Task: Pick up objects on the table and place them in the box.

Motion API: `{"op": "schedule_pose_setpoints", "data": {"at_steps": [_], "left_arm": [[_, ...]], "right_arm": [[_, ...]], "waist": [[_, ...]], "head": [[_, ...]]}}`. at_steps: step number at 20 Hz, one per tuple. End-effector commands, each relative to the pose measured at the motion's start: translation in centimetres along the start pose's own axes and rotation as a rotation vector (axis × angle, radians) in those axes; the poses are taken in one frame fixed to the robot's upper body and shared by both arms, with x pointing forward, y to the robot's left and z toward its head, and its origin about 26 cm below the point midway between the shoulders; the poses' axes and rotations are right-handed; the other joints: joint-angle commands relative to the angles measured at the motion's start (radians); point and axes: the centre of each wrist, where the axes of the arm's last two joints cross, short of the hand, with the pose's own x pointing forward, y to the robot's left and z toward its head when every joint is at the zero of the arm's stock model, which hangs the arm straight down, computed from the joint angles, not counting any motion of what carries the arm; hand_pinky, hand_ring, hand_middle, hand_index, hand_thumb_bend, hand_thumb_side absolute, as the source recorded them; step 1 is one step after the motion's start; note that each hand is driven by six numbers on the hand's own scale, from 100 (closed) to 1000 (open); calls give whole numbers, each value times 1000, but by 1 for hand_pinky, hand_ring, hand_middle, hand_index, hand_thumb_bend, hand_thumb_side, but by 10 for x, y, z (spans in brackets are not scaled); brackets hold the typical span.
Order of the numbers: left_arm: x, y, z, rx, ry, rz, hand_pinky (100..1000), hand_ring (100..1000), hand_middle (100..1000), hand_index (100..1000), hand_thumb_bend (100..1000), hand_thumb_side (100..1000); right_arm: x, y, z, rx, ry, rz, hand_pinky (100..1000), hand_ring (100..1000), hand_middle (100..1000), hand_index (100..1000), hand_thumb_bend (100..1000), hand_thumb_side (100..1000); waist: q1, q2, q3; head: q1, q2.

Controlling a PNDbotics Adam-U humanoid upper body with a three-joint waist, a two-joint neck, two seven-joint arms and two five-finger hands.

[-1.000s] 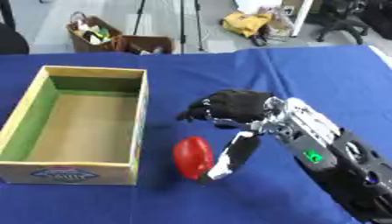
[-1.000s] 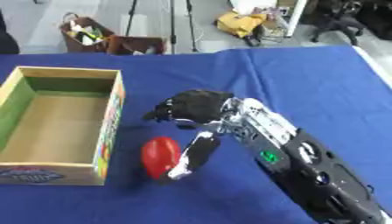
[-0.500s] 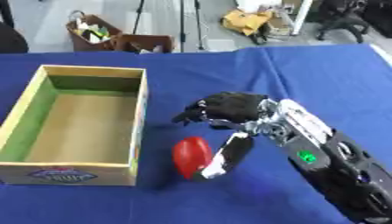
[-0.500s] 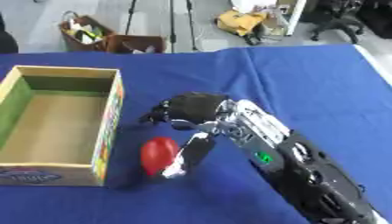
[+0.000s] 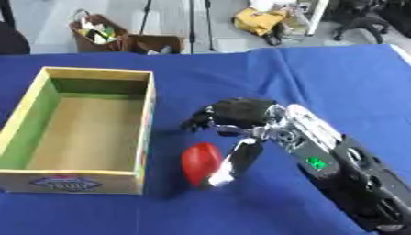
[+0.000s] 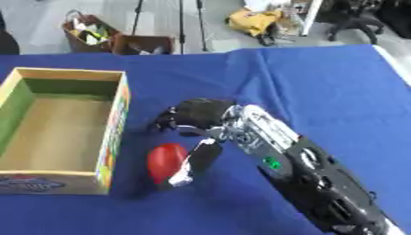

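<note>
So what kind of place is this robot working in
Probably a lab or studio workspace, not a home: a table draped in blue cloth, black tripod legs on the grey floor behind it, and a black wheeled office chair.

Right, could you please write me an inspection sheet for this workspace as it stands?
Surface: table under a blue cloth.
Job's things: open box, inside looks empty; red object on the cloth beside it, not boxed.
Clutter: nothing seen.
Hands: right hand at the red object, thumb against its right side, not closed round it; left hand not in view.
Cables: nothing seen.
Surroundings: floor beyond with a basket, a yellow bag.
</note>
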Motion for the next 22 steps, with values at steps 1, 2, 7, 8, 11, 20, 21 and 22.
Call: {"op": "schedule_pose_setpoints", "data": {"at_steps": [1, 2, 7, 8, 11, 20, 21, 22], "left_arm": [[6, -2, -7, -12, -33, 7, 188, 479, 568, 668, 100, 865], [6, -2, -7, -12, -33, 6, 188, 479, 568, 668, 100, 865], [6, -2, -7, -12, -32, 4, 188, 479, 568, 668, 100, 865], [6, -1, -7, -12, -32, 4, 188, 479, 568, 668, 100, 865], [6, -2, -6, -11, -31, 4, 188, 479, 568, 667, 100, 865], [6, -3, -6, -10, -31, 9, 187, 480, 568, 667, 100, 867], [6, -3, -7, -10, -32, 10, 187, 480, 568, 667, 100, 867], [6, -3, -7, -10, -32, 10, 187, 481, 569, 667, 100, 867]], "right_arm": [[0, -4, 2, 16, -5, 28, 673, 736, 750, 956, 638, 733], [0, -4, 2, 24, -12, 30, 675, 737, 752, 959, 629, 695], [6, -4, 3, 70, -46, 39, 680, 739, 753, 968, 631, 565], [6, -4, 3, 75, -49, 39, 679, 737, 752, 965, 634, 565], [8, -3, 2, 80, -54, 33, 673, 727, 741, 950, 643, 557], [6, 0, 0, 21, -38, 8, 645, 687, 698, 923, 645, 574], [5, 1, -1, 14, -30, 6, 644, 683, 694, 922, 630, 576], [3, 3, -1, 7, -20, 5, 644, 683, 695, 921, 628, 576]], "waist": [[1, -18, -3], [1, -18, -4], [0, -17, -7], [1, -17, -8], [1, -16, -8], [6, -12, -9], [6, -11, -9], [6, -10, -9]], "head": [[3, -8], [4, -8], [7, -8], [7, -8], [7, -9], [4, -14], [3, -15], [2, -17]]}}
